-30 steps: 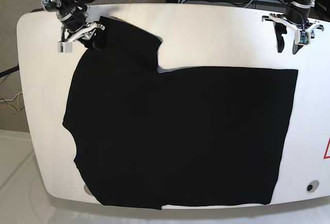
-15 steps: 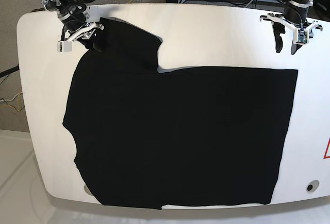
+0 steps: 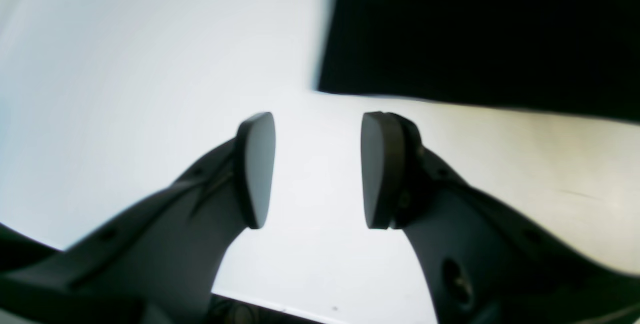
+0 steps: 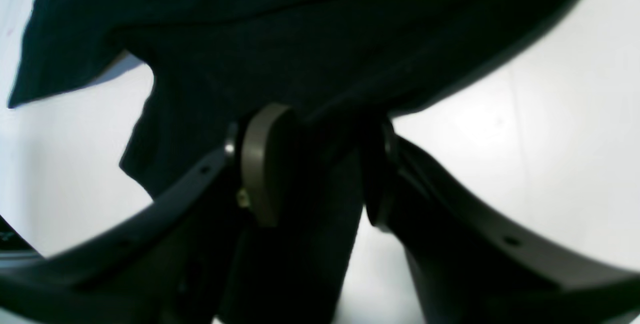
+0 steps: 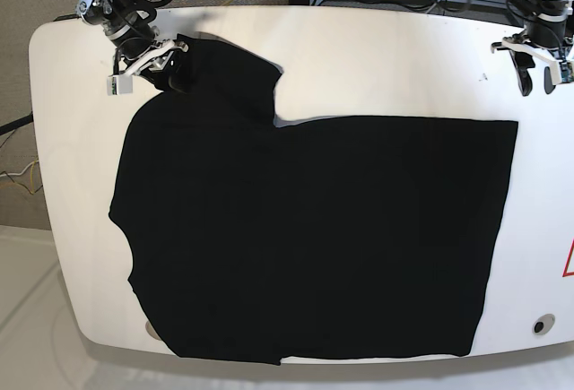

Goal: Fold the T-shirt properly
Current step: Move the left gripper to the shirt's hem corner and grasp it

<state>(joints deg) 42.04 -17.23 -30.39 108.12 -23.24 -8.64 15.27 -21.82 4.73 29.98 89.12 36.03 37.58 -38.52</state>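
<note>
At the desk's far corner, right jaws part open at the T-shirt's sleeve — ready for folding; left jaws parted, empty, aside.

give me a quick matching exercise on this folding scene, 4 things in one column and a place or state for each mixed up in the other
Things:
1. T-shirt
2. left gripper
3. right gripper
4. table

Places or states:
A. white, carries everything
B. jaws apart over bare surface, holding nothing
C. black, spread flat
D. pads on either side of a fold of black cloth at the shirt's far corner

Pairs: 1-C, 2-B, 3-D, 4-A
</note>
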